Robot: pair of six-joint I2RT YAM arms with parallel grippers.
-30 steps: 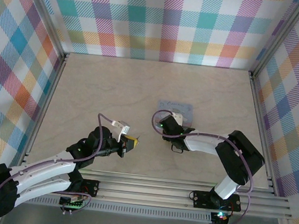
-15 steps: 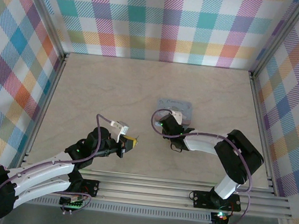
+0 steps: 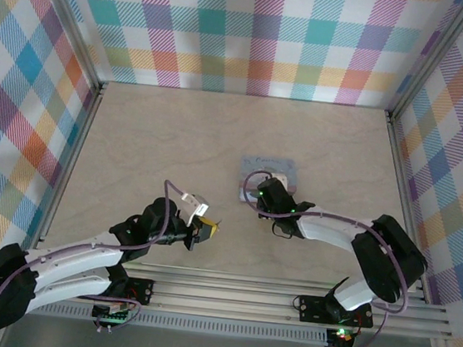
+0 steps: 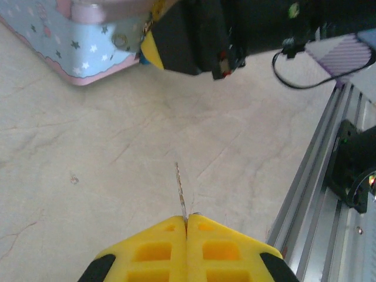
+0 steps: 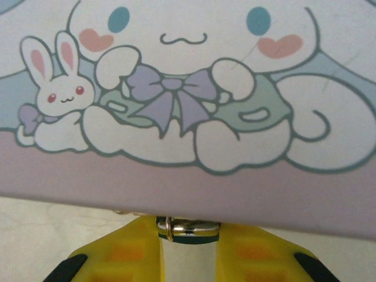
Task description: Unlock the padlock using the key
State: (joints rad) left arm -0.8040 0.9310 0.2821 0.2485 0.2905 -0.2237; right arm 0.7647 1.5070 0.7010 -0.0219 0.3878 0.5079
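Note:
My left gripper point(image 4: 187, 222) is shut on the key point(image 4: 180, 187), a thin pale blade that sticks out forward past the yellow pads point(image 4: 154, 249) over bare table. From above, this gripper point(image 3: 207, 230) hovers left of the pale blue cartoon-printed tin box point(image 3: 282, 172). My right gripper point(image 5: 188, 234) sits against the box's front edge point(image 5: 188, 194). Its yellow fingers point(image 5: 117, 252) press both sides of the padlock point(image 5: 187, 261), whose chrome shackle point(image 5: 194, 226) lies just under the lid's rim. In the top view the right gripper point(image 3: 258, 195) covers the padlock.
The tin box point(image 4: 88, 56) lies ahead and right of the key, with the right gripper's black body point(image 4: 200, 35) beside it. An aluminium rail point(image 4: 317, 194) runs along the table's near edge. Checked walls point(image 3: 256, 34) close in three sides.
The right gripper's jaws have narrowed onto the padlock and its arm has shifted right. The left gripper has moved a little lower, still holding the key.

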